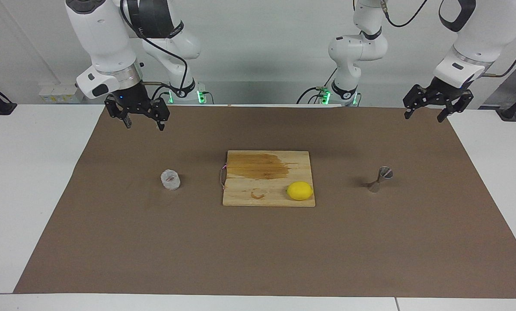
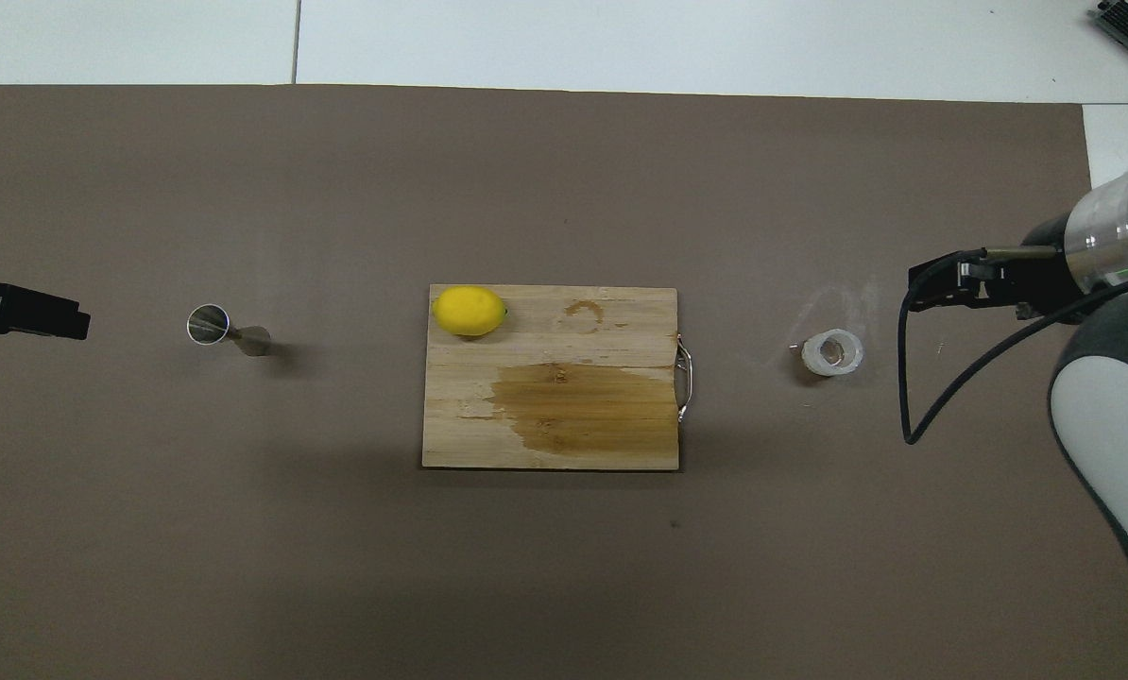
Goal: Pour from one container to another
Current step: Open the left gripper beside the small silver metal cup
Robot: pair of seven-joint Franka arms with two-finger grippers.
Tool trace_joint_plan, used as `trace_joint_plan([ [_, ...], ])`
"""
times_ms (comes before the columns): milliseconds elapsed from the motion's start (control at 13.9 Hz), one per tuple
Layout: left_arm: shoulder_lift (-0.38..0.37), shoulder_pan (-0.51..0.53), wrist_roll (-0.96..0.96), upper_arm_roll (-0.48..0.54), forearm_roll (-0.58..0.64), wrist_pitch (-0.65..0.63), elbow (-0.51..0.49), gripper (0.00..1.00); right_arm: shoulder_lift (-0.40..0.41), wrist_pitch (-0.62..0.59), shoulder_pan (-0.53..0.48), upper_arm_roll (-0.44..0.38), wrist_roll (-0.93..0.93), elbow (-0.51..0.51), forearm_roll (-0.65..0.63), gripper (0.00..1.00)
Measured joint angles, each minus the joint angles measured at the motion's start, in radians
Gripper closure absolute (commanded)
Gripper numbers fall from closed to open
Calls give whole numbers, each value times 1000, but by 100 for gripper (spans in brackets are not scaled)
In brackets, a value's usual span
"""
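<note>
We see both claws released and raised: the right claw [image 1: 144, 125] nearest the textured cup [image 1: 170, 179], the left claw [image 1: 426, 115] nearest the jigger [image 1: 380, 179], cutting board [image 1: 240, 196] between them.

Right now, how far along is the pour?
Nothing is done: the clear cup and the jigger stand apart on the mat, the cutting board between them. Nothing in hand: right tool and left tool hang open, empty. Grasp, carry and pour remain.
</note>
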Motion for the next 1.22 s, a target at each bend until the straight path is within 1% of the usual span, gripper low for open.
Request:
trace_joint_plan([
  [1219, 4, -5, 0, -19, -1, 0, 0, 0, 0, 0, 0, 0, 0, 0, 0, 0],
])
